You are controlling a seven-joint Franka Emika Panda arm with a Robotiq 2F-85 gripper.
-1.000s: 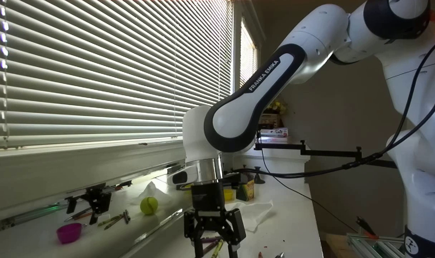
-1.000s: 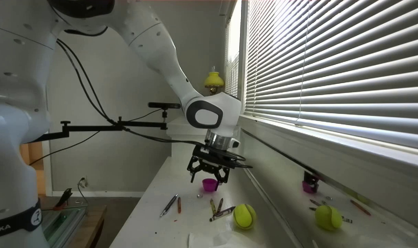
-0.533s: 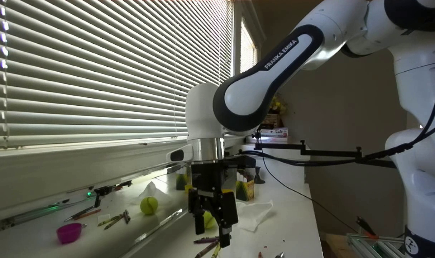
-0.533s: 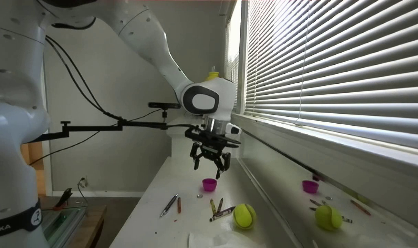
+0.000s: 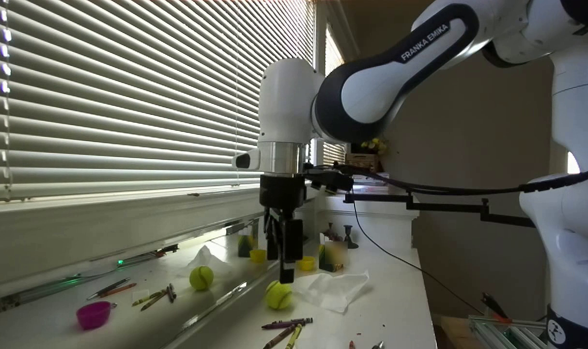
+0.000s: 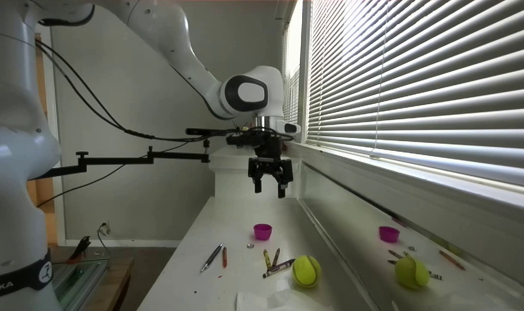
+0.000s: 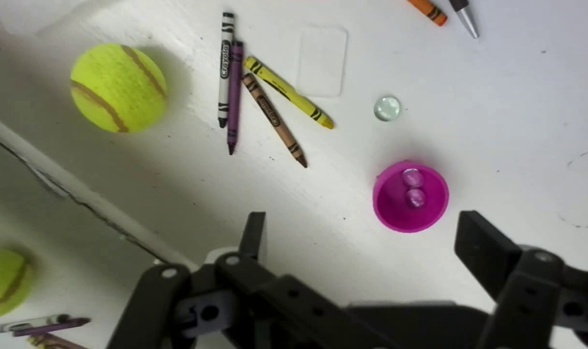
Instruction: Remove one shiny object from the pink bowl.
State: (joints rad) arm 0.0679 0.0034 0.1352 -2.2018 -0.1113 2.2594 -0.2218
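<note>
The pink bowl (image 6: 262, 232) stands upright on the white surface in an exterior view. In the wrist view the bowl (image 7: 393, 201) holds two shiny clear beads (image 7: 412, 178), (image 7: 415, 198) lying side by side. Another shiny clear bead (image 7: 387, 108) lies on the surface beside the bowl; it also shows in an exterior view (image 6: 250, 245). My gripper (image 6: 269, 192) is open and empty, well above the surface and the bowl. It also shows in an exterior view (image 5: 280, 270), where only the bowl's reflection is seen. In the wrist view the bowl is ahead of the fingertips (image 7: 362, 215), nearer the right finger.
A tennis ball (image 7: 119, 88), several crayons (image 7: 274, 120), a clear square (image 7: 321, 60) and a pen (image 6: 211, 258) lie nearby. A reflective back panel (image 6: 361, 224) runs along one side. White paper (image 5: 330, 291), a yellow bowl (image 5: 306, 263) and a crayon box (image 5: 330, 258) stand along the surface.
My gripper has risen from low beside the bowl to well above it and has turned. It stays open. The bowl and the bead on the surface have not moved.
</note>
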